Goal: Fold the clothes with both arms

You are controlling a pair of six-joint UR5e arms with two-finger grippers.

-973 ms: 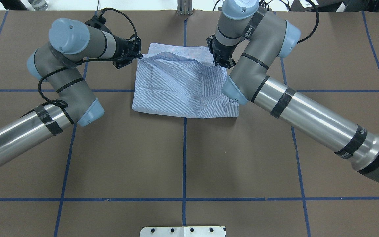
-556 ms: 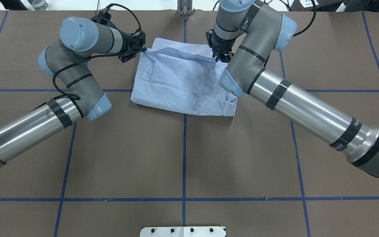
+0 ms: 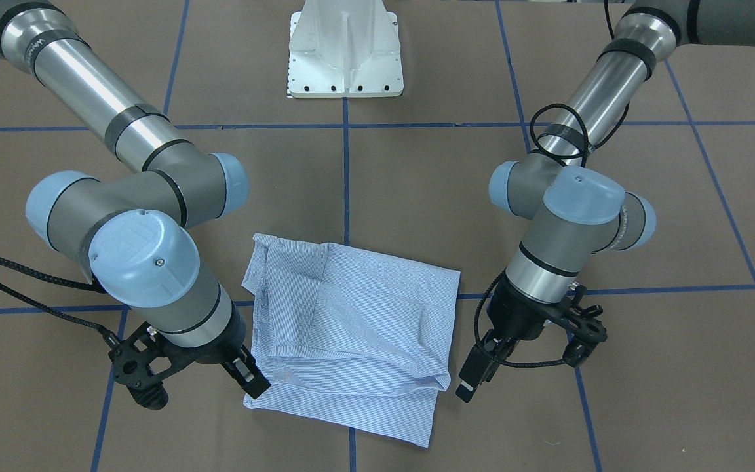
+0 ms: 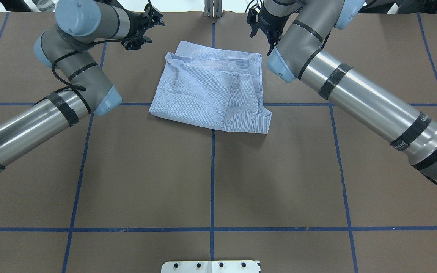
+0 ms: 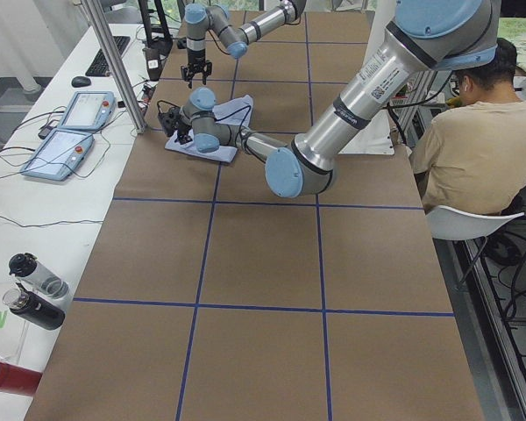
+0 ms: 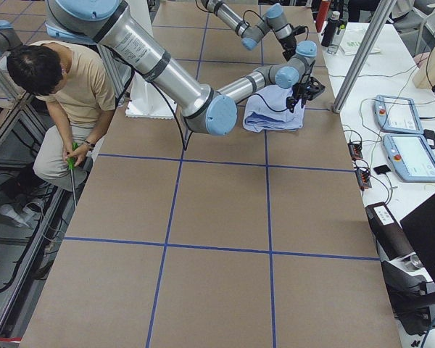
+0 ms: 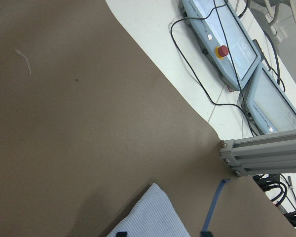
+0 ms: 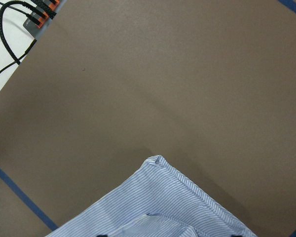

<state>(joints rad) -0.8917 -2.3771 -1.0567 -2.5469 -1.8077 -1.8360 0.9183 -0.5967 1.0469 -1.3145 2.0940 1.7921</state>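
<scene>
**Light blue-and-white fine-striped shirt (image 4: 211, 91) lies folded on the counter, both tools open**

The shirt rests flat on the brown paper-covered counter (image 4: 279, 182), folded into a rough rectangle of several stacked layers. It sits in the half of the counter far from the robot's base. It lies across the central one of the dark blue tape lines (image 4: 212, 182) that grid the surface. A doubled band of cloth shows along its far edge, and a smaller flap juts out at the near right corner.

The black two-finger left tool (image 4: 144, 27) is carried by the silver-grey left arm (image 4: 32, 125) with pale blue joint caps. It hangs beyond the shirt's far left corner, apart from the cloth. Its jaws stand apart and hold nothing. Its wrist camera looks down on one shirt corner and bare counter.

The black right tool (image 4: 261, 33), on the matching right arm (image 4: 362, 102), hangs by the far right corner, clear of the cloth in the overhead view. Its jaws are spread wide and empty. Its wrist camera shows a seamed corner of the shirt beneath.

A white metal base plate (image 3: 346, 49) stands at the robot's edge of the counter. Past the far edge lie two grey teach pendants (image 7: 222, 44), near an aluminium post (image 7: 264, 153). A seated person in a beige top (image 5: 473, 140) is beside the counter on the robot's side.
</scene>
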